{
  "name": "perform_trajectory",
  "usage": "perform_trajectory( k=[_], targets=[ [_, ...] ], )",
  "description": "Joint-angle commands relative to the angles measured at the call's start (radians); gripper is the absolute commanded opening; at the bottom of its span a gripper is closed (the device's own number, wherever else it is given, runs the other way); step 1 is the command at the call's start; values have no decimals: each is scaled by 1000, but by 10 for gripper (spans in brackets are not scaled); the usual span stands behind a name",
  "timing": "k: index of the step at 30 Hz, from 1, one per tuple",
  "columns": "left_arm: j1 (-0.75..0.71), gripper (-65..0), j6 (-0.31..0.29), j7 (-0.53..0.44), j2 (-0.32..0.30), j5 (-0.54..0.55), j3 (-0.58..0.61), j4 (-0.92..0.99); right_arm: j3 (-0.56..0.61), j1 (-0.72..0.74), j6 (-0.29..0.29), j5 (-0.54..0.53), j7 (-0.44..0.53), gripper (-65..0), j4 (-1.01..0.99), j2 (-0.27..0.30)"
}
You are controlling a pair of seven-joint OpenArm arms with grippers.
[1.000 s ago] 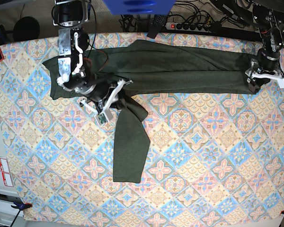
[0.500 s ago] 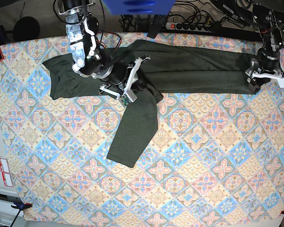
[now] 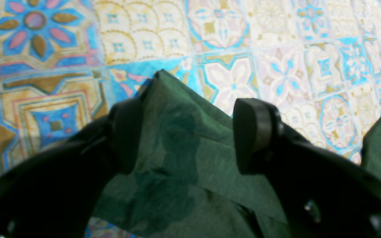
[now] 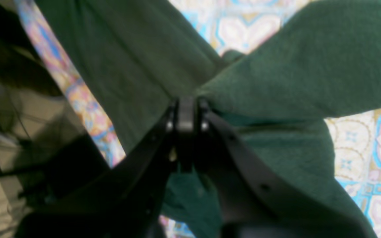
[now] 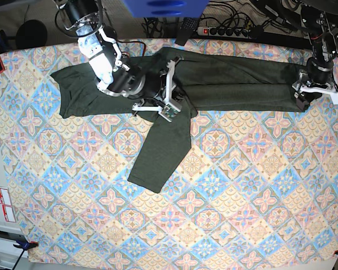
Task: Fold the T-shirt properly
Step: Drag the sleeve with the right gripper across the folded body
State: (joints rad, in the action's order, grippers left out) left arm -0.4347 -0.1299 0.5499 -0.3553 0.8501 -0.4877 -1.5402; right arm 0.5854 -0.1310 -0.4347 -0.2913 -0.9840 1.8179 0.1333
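The shirt [image 5: 214,79] lies spread in a long band along the far side of the cloth [image 5: 225,214], with one sleeve [image 5: 160,154] trailing down toward the near side. That sleeve has swung: a second ago it hung straight down from the right gripper [image 5: 177,90], and now it slants, its cuff lying off to one side of the gripper and nearer the camera. The right gripper has carried the sleeve's upper end across over the shirt's body, so the sleeve is on its way to being laid onto the torso, an early fold rather than a finished one.

The right gripper is pinched tight on a bunch of shirt fabric [image 4: 276,66]; in its wrist view the jaws meet with cloth fanning out on both sides. The left gripper [image 5: 310,93] has not moved. It sits at the shirt's far end with its jaws spread wide, and a pointed corner of the shirt [image 3: 170,132] lies between the two fingers [image 3: 253,132], apparently ungripped.

How many layers the right gripper holds cannot be told; the fabric bunches just beyond the jaws and the wrist view is blurred. The right arm covers the shirt directly beneath it, so the shoulder seam is unseen. Whether the left fingers touch the fabric is unclear.
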Motion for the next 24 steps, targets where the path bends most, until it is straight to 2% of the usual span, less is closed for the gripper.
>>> perform_trajectory(
  k=[1, 11, 17, 24],
  targets=[
    [0, -235, -7, -18, -17, 7, -7, -15, 23, 27, -10, -27, 33, -643, 16, -13],
    [0, -235, -7, -18, -17, 7, -7, -16, 43, 43, -10, -24, 35, -643, 15, -2],
    [23, -235, -7, -17, -21, 7, -7, -19, 40, 43, -10, -24, 37, -643, 19, 36],
    [58, -235, -6, -15, -24, 5, -7, -21, 17, 37, -10, -24, 33, -643, 19, 52]
  ],
)
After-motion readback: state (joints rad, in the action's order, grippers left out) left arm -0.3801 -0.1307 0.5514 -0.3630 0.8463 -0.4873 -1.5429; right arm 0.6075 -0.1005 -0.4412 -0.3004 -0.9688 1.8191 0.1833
